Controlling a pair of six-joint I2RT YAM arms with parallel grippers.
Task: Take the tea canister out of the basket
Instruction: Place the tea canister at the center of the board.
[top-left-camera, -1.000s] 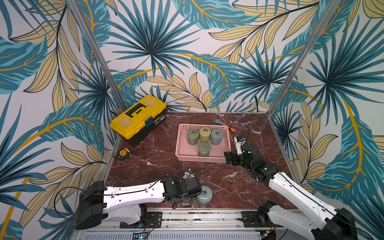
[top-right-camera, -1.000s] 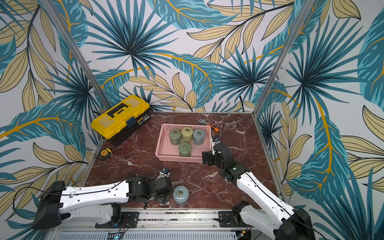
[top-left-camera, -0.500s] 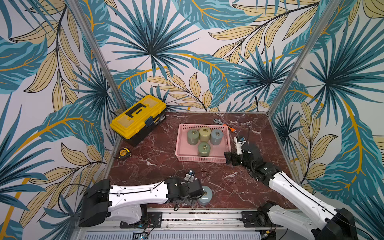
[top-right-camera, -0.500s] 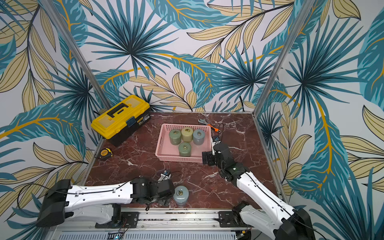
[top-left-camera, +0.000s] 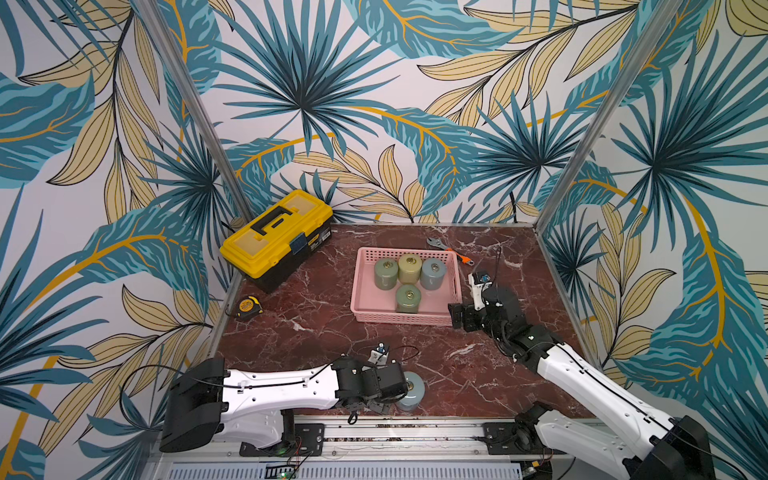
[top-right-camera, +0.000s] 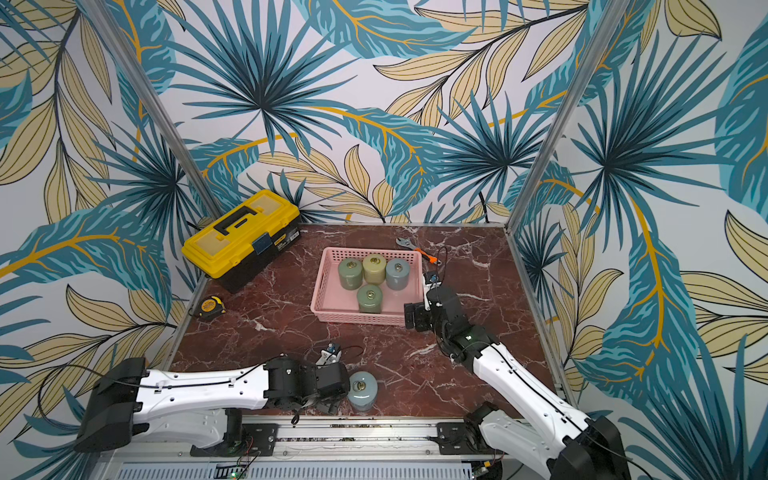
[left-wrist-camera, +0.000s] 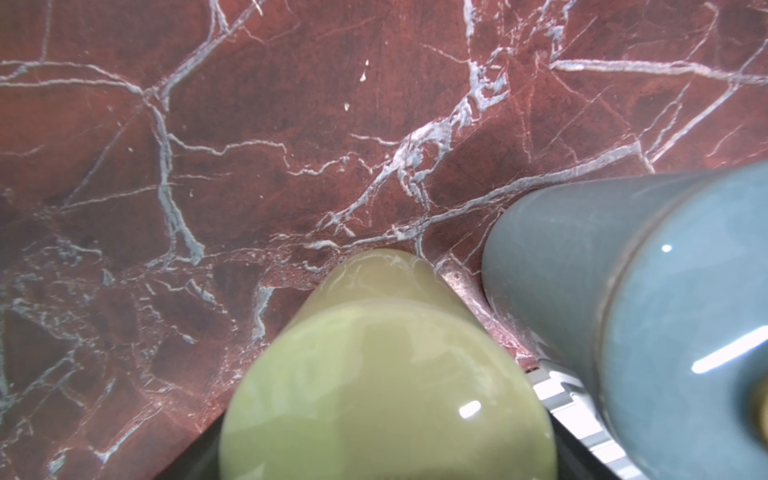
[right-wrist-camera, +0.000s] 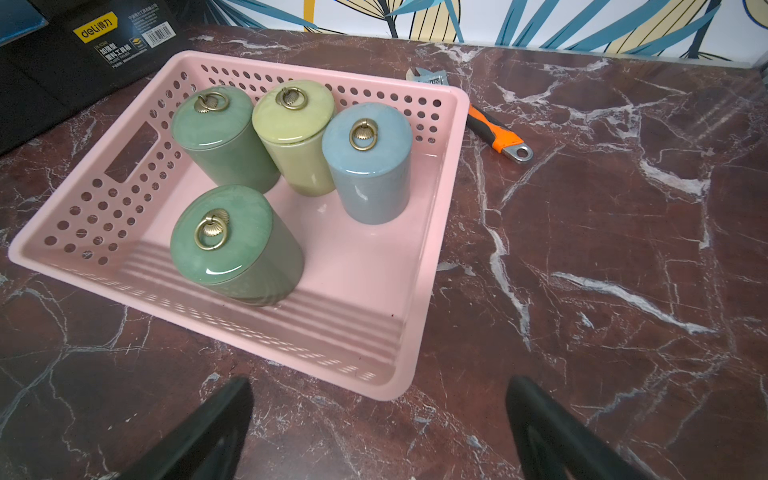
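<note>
Currently listed: tea canisters, lidded, glossy glaze, a brass ring pull on each lid.

Location. Four stand upright in the basket (right-wrist-camera: 332, 328): rear green canister (right-wrist-camera: 216, 137), yellow canister (right-wrist-camera: 295, 133) and blue canister (right-wrist-camera: 370, 166) close together in a row, with the front green canister (right-wrist-camera: 232, 249) on its own nearer me. Two more are out, near the front edge of the table (right-wrist-camera: 623, 249): a spare blue canister (top-left-camera: 413, 392) and, just beside it, a lime canister (left-wrist-camera: 386, 374).

End effectors. My left gripper (top-left-camera: 384, 392) is down over the lime canister, a jaw on either side. The pads are out of frame, so I judge it clamped rather than see it. My right gripper (right-wrist-camera: 378, 415) hangs empty, jaws wide apart, just outside the basket's near corner.

Handling, as I judge it. They look ceramic: stiff, fairly heavy for their size, slick, likely to chip if knocked. The lids probably lift off, so I would not pull by the ring.

Hold. I would grip across the body, below the lid seam, jaws square to the wall. The blue canister is nearest my right gripper and has free floor on one side. On the other side a jaw could nudge the yellow canister.
</note>
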